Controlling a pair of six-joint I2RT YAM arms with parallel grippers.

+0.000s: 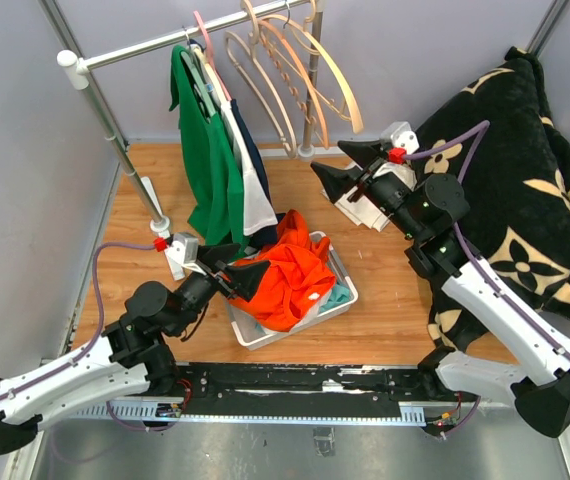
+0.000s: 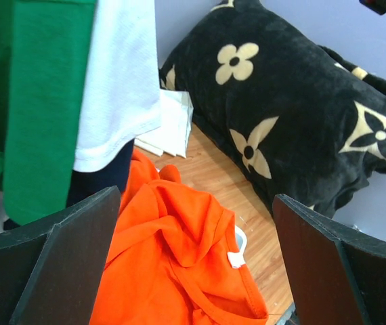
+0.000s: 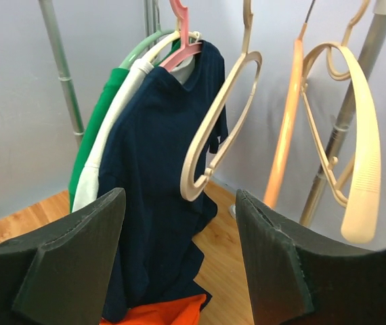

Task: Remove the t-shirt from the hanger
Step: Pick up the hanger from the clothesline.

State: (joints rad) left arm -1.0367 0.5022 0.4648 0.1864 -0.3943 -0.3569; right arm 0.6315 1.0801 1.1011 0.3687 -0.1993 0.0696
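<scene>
The left hand [image 1: 235, 270] is being held at its widest just above the orange t-shirt [image 1: 290, 275], and nothing is being gripped between its fingers. That t-shirt is being carried, crumpled, in a white basket [image 1: 248, 335] on the wooden table [image 1: 385, 300]. The right hand [image 1: 337, 162] is being held partly open and empty, well apart from the basket, and is being pointed towards the rail [image 1: 145, 47]. There a navy t-shirt [image 3: 159, 169] is being borne by a pink hanger [image 3: 185, 51], with a white t-shirt [image 3: 98, 145] and a green t-shirt [image 1: 210, 160] being hung beside it. Bare wooden hangers [image 3: 366, 149] are being carried by the same rail. A black flowered blanket [image 1: 515, 170] is being draped along the right side.
</scene>
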